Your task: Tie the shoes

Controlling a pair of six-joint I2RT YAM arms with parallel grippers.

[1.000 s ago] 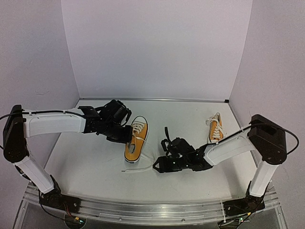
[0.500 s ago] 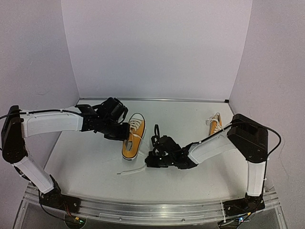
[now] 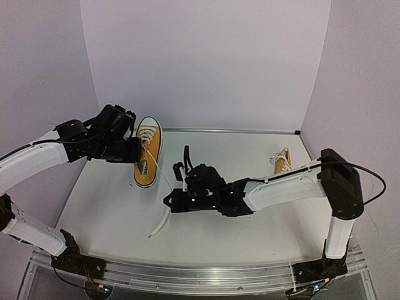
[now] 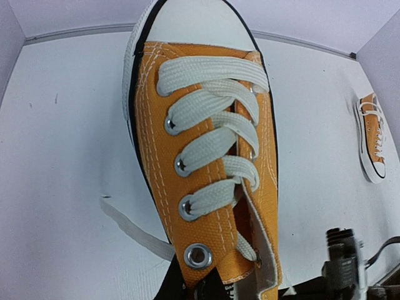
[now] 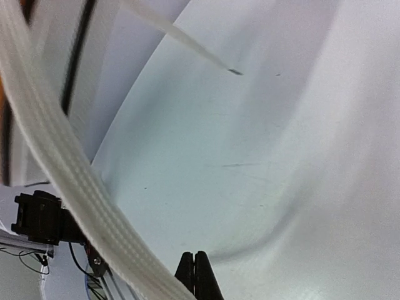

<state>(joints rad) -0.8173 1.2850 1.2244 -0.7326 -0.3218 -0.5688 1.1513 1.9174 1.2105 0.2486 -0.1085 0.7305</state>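
The likeliest failure is sitting with the long white lace (image 3: 164, 211). The right claw (image 5: 194, 270) is resting with its jaws fully closed, and the flat lace is running just beside the tips in the right wrist view, so I cannot tell whether it is pinched. If it is not, a pull is going to come away with nothing. If it is, a hard pull is risking tugging the raised shoe loose. The left claw (image 3: 133, 155) is clamping at the top eyelets of the orange-yellow canvas sneaker (image 3: 148, 150), holding it lifted over the far-left part of the white bench (image 3: 106, 206) with its toe toward the far edge. The left arm is reaching up and inward, while the right arm is stretching low across the bench's middle. The second matching sneaker (image 3: 282, 164) is lying near the far-right edge.
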